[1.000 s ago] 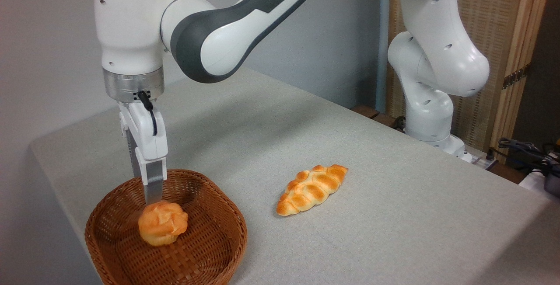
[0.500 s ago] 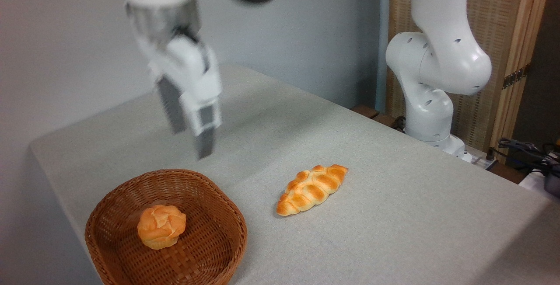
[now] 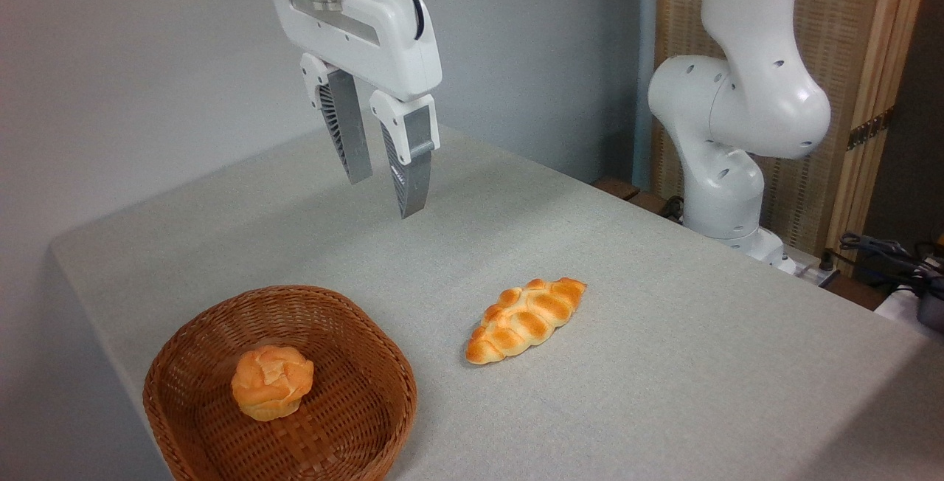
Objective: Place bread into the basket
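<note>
Fixed cam: the bun [image 3: 271, 391] sits inside the wicker basket [image 3: 369, 400], a bit left of its centre, at approx 7 o'clock in the pic. Gripper [image 3: 384, 195] hangs high above the tablecloth [image 3: 664, 363] at approx 11 o'clock, fingers [image 3: 413, 171] apart w/ nothing between them, well clear of basket & bun. Braided loaf [image 3: 525, 319] lies on the cloth to the basket's 2 o'clock, not touching it.

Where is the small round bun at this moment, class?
The round bun lies inside the wicker basket at the lower left of the camera view, left of the braided loaf on the table.
</note>
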Robot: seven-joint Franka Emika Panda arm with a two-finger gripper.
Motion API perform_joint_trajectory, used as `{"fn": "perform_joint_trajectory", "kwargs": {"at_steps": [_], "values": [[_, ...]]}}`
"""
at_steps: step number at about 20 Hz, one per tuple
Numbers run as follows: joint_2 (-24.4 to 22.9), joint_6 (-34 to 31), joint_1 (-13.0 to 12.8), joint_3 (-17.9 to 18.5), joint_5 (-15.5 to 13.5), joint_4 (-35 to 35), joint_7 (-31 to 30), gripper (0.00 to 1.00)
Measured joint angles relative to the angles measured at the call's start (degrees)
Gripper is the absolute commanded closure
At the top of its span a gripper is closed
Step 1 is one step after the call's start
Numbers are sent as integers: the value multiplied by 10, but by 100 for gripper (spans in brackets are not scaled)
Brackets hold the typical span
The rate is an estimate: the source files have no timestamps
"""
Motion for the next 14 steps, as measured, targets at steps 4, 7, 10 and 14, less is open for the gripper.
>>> {"fn": "perform_joint_trajectory", "kwargs": {"at_steps": [4, 7, 10, 14], "values": [[4, 0, 4, 1, 2, 5, -2, 0], [12, 0, 3, 0, 18, 13, -9, 0], [15, 0, 1, 0, 21, 16, -10, 0], [15, 0, -19, 19, 21, 19, -10, 0]]}}
